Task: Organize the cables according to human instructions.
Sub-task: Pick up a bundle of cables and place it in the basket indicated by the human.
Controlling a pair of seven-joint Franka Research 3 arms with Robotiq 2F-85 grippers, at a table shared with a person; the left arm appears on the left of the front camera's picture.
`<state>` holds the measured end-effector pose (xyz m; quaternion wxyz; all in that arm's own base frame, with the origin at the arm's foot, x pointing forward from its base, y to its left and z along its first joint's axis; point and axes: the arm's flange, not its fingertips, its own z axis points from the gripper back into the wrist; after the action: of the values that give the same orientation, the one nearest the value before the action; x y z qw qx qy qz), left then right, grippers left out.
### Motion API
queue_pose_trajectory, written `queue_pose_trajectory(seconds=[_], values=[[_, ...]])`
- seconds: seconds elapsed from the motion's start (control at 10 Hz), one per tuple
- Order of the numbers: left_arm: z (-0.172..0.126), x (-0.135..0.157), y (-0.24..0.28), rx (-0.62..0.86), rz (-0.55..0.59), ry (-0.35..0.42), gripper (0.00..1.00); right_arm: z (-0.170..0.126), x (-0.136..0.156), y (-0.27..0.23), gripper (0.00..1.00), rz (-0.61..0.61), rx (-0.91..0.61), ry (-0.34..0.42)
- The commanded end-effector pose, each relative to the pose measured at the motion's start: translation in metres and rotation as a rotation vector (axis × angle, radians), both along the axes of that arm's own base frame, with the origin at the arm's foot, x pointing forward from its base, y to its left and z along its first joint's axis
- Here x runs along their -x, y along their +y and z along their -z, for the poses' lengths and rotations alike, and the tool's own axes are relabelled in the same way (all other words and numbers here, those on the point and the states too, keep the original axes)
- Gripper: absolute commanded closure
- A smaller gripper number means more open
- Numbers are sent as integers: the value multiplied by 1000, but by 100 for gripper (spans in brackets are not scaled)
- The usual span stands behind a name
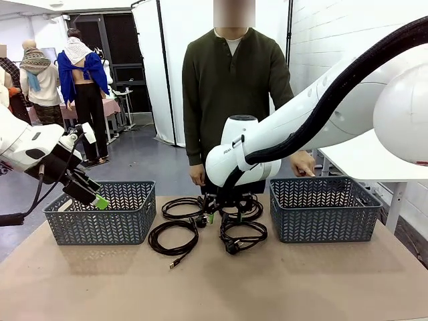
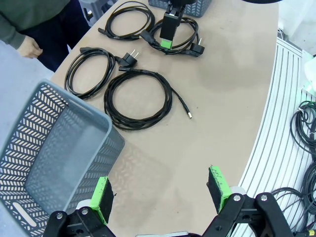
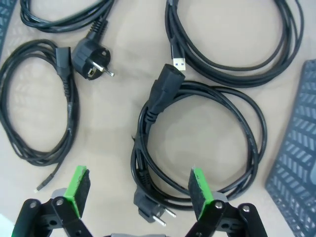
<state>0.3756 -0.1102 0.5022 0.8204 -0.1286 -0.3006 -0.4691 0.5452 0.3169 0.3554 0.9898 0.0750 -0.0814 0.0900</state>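
Note:
Several coiled black cables lie mid-table between two baskets. In the front view my right gripper [image 1: 212, 212] hangs low over the far ones, with a near coil [image 1: 232, 247] to its right and another [image 1: 154, 242] to its left. Its wrist view looks down on a coil with a chunky socket plug [image 3: 165, 91], lying mostly ahead and to the right of the open fingers of my right gripper [image 3: 139, 191]. A USB-tipped coil [image 3: 177, 60] and a round-pin plug [image 3: 91, 59] lie beyond. My left gripper [image 1: 90, 190] hovers open beside the left basket, holding nothing; in its wrist view the left gripper [image 2: 159, 195] is well short of the cables [image 2: 138, 124].
A grey basket [image 1: 100, 214] stands on the left and a second one [image 1: 324, 207] on the right. The person stands at the far side with one hand [image 1: 304, 164] by the right basket's rim. Bare tabletop lies in front of the cables.

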Motion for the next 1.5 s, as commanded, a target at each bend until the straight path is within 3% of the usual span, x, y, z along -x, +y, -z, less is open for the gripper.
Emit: queue_pose_trajectory(seconds=[0.0, 0.8, 1.4], values=[[4, -2, 3, 8, 24, -4, 0, 11, 0, 3, 0, 17, 6, -6], [4, -2, 3, 8, 24, -4, 0, 35, -8, -3, 0, 45, 51, 68], [4, -2, 3, 8, 24, -4, 0, 43, -11, 0, 0, 63, 116, 68]])
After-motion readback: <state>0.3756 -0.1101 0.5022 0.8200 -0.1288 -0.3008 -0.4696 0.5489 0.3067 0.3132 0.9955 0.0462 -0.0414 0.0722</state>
